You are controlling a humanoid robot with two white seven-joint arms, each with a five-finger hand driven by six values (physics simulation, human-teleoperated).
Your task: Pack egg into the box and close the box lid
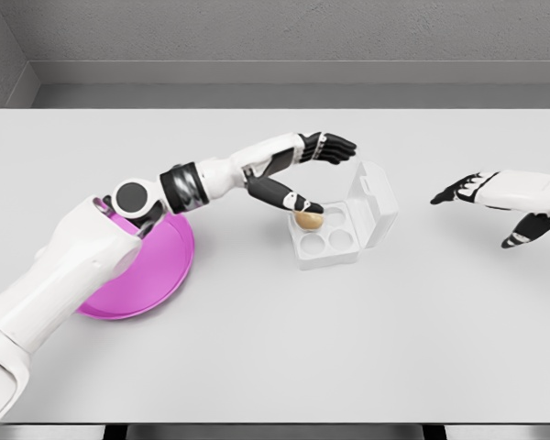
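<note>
The left robot hand (304, 188) reaches out over the small white moulded egg box (330, 236), thumb tip touching the top of the smooth tan egg (308, 220), the other fingers stretched out toward two o'clock and holding nothing. The egg sits in the box's ten-o'clock cup, the other three cups bare. It looks settled, though whether the thumb is pressing or only brushing it I cannot tell. A light, brittle, slick shell, by my reckoning: any hold should be a gentle pinch across its middle, not a squeeze. The box's white hinged lid (374, 203) stands open at three o'clock; thin, stiff plastic, likely best pushed at its free upper edge. The right robot hand (495, 203) hovers well apart at three o'clock, fingers loosely spread, empty. A round magenta plate (165, 266) lies on the grey counter (275, 348) at nine o'clock.
</note>
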